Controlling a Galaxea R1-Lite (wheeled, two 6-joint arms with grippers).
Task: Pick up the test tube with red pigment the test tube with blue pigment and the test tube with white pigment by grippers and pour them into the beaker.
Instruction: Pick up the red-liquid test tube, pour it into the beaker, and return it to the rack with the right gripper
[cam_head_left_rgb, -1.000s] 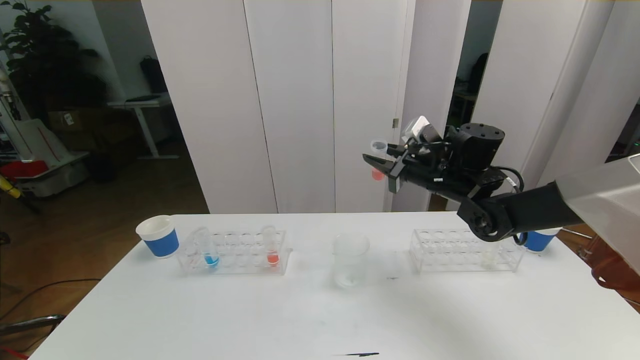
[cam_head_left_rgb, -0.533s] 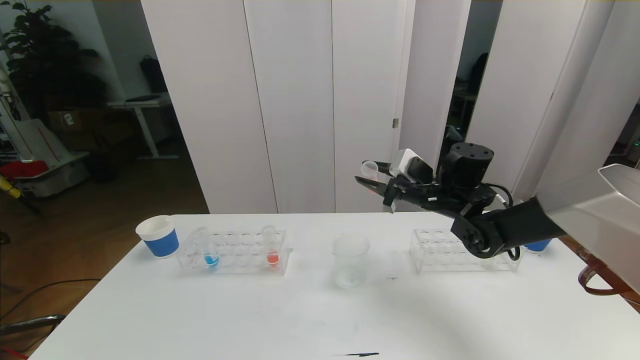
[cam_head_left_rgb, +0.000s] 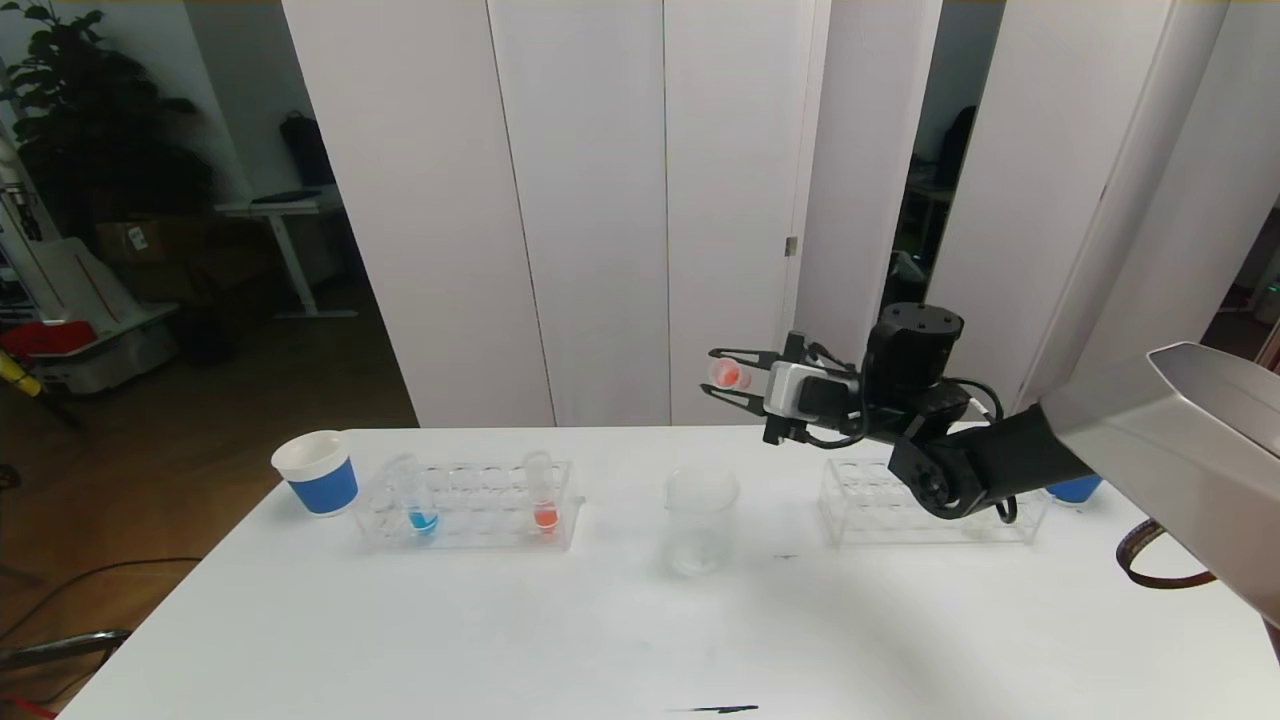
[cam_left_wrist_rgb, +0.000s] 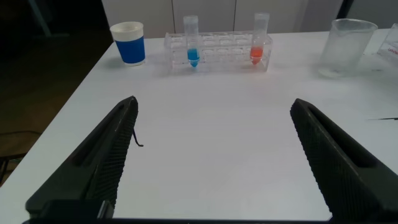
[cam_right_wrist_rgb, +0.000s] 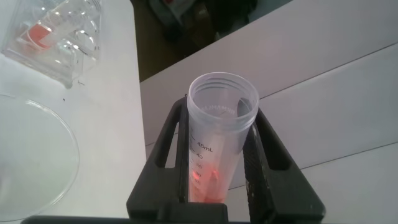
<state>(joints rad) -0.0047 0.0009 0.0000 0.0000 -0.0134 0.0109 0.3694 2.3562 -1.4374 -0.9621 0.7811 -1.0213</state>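
My right gripper (cam_head_left_rgb: 728, 384) hangs above and a little to the right of the beaker (cam_head_left_rgb: 702, 520), shut on the test tube with red pigment (cam_head_left_rgb: 727, 373), which is tipped far over from upright. The right wrist view shows that tube (cam_right_wrist_rgb: 217, 143) clamped between the fingers of the right gripper (cam_right_wrist_rgb: 221, 112), with the beaker's rim (cam_right_wrist_rgb: 68, 143) below. The test tube with blue pigment (cam_head_left_rgb: 420, 500) and another red tube (cam_head_left_rgb: 543, 495) stand in the left rack (cam_head_left_rgb: 470, 505). The test tube with white pigment is hidden. My left gripper (cam_left_wrist_rgb: 214, 104) is open over bare table.
A blue paper cup (cam_head_left_rgb: 318, 472) stands left of the left rack. A second clear rack (cam_head_left_rgb: 880, 500) sits to the right, partly behind my right arm, with another blue cup (cam_head_left_rgb: 1078, 490) beyond it. The left wrist view also shows the beaker (cam_left_wrist_rgb: 347, 46).
My right gripper has come down and slightly left towards the beaker, and has turned so the red tube went from upright to tipped over. The left gripper has stayed open.
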